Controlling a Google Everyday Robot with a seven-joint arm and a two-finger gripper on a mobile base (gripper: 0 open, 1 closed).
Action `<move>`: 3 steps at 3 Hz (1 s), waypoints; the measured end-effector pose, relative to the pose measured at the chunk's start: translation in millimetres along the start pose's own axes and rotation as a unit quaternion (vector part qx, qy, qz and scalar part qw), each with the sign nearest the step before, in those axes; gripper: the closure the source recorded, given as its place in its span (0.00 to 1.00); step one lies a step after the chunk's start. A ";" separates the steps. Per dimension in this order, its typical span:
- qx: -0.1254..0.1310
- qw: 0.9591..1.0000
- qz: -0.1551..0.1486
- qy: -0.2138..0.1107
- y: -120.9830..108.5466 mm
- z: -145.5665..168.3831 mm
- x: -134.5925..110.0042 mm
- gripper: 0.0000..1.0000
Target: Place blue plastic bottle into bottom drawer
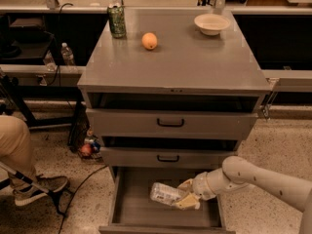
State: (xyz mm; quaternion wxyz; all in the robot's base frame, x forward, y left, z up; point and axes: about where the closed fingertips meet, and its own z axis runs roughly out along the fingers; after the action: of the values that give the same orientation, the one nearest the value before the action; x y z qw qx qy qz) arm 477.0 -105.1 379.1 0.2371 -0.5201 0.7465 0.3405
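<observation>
Bottle (165, 194): clear crinkly plastic, pale label, lying sideways low inside open bottom drawer (139, 212). Touching drawer floor or not, cannot tell. Gripper (185, 194) at bottle's right end, tan fingers (189, 202) pinching it. Arm (263, 177) smooth, round, white, reaching in from right. Drawer wide, shallow, plain grey metal. Upper drawers (209, 126) grey, black handles (170, 123). Flat grey worktop (195, 65): green can (116, 21), orange (149, 41), pale bowl (211, 23). Speckled floor (278, 140). Leg (12, 145) and shoe (40, 188) at left.
</observation>
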 end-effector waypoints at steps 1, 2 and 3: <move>0.002 1.000 -0.016 -0.001 -7.1 10.7 7.4 1.00; 0.004 0.999 -0.040 -0.003 -16.7 25.1 13.7 1.00; 0.002 0.997 -0.072 -0.006 -31.6 53.8 21.6 1.00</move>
State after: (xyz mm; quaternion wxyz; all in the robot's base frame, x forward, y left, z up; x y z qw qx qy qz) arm 499.1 -84.9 320.3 0.2666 -0.5696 0.7066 0.3243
